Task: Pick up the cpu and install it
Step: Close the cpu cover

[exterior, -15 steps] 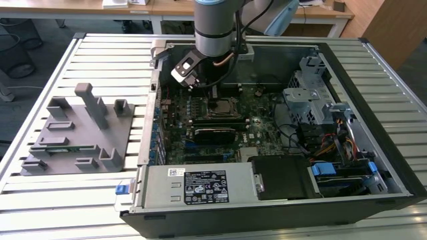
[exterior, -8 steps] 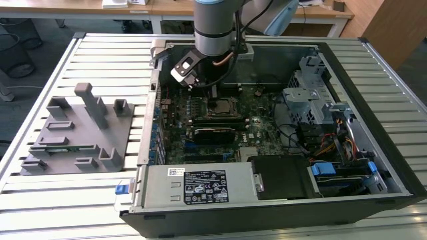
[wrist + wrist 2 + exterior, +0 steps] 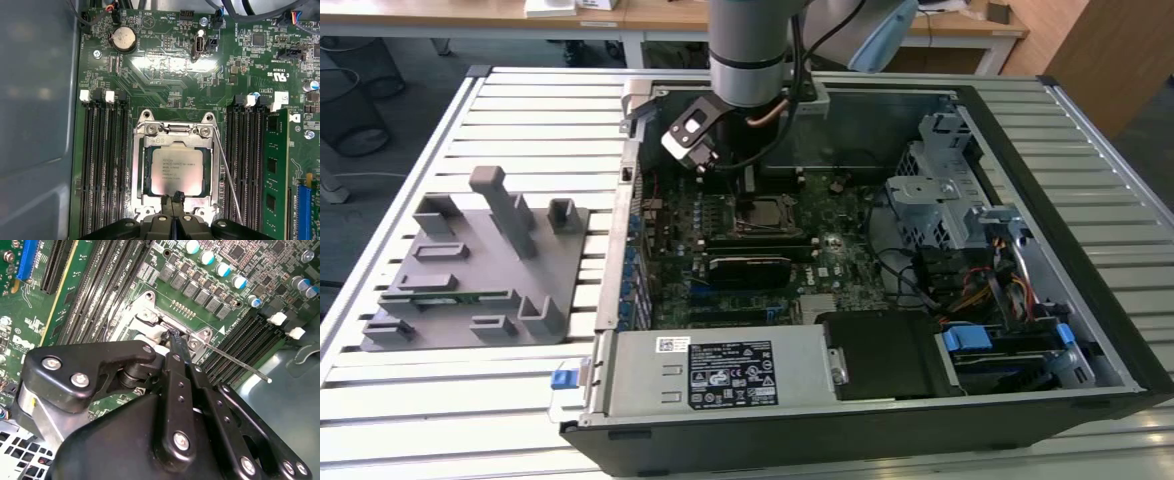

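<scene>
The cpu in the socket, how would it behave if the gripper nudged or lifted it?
The cpu looks like a stiff, flat metal-topped square, so probably rigid and light. Its smooth, reflective top may be slippery. Lying flat inside the socket frame, it likely won't roll or tip.

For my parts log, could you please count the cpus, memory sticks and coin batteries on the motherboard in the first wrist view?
cpu: 1
memory stick: 1
coin battery: 1
Total: 3
</scene>
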